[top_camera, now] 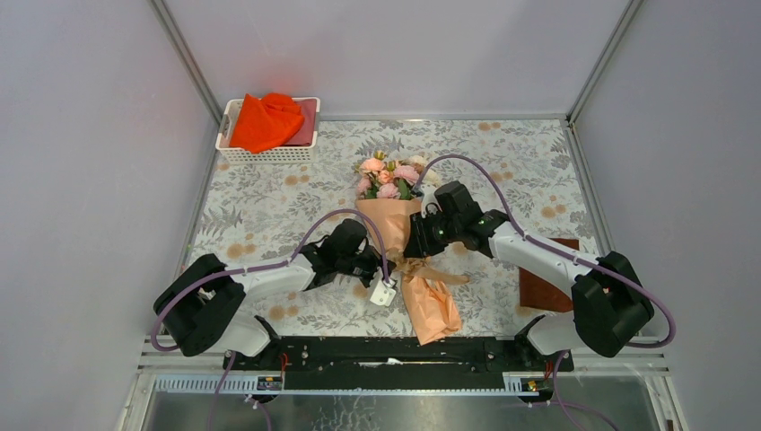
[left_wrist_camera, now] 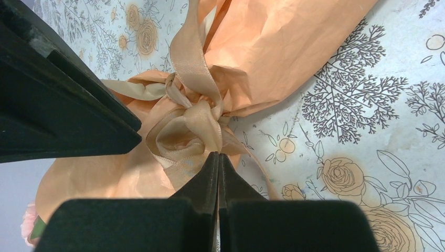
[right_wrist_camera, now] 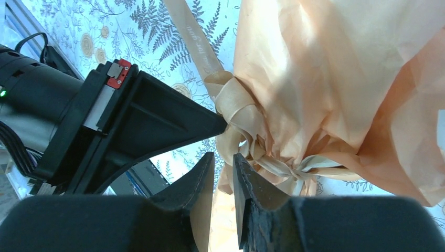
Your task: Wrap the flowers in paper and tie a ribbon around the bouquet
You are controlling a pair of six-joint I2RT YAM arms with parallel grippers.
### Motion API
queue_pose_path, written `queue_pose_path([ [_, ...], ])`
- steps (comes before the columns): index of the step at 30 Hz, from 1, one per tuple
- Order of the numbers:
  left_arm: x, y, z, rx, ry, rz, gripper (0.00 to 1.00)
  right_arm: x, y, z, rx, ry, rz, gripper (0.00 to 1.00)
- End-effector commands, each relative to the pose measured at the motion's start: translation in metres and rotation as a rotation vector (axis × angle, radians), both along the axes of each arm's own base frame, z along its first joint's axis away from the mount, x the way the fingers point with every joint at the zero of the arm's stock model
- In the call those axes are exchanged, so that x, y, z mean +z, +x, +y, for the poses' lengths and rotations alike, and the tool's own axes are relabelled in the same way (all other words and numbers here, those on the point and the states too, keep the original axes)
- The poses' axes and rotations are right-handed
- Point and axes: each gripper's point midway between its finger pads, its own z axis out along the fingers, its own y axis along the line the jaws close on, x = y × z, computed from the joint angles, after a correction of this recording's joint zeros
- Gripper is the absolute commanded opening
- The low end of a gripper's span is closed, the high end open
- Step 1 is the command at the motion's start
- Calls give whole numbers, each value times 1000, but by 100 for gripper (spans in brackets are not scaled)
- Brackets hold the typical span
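Tied ribbon (left_wrist_camera: 194,121) at bouquet (top_camera: 390,220) waist, between both tips; left pincer (left_wrist_camera: 218,156) closed against it, right pincer (right_wrist_camera: 223,156) narrowly parted, grip unclear.

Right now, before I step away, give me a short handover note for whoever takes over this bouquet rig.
Left fingers: shut, tips against the ribbon knot.
Right fingers: narrowly parted at what looks like a ribbon tail beside the knot.
Bouquet: lying on the mat, flowers at the far end, paper wrapped around them.
Done: wrapping; ribbon knotted around the waist.
Left: probably snug the knot, then release.
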Motion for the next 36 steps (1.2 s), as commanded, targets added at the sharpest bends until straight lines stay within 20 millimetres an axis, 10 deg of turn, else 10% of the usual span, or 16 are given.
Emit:
queue_pose_path([
  [1,5,5,-2,1,-26,-23,0,9,-5,14,26,65,7,27],
  [36,4,4,-2,-1,-28,-22,0,-18,5,17,22,10,32,28],
])
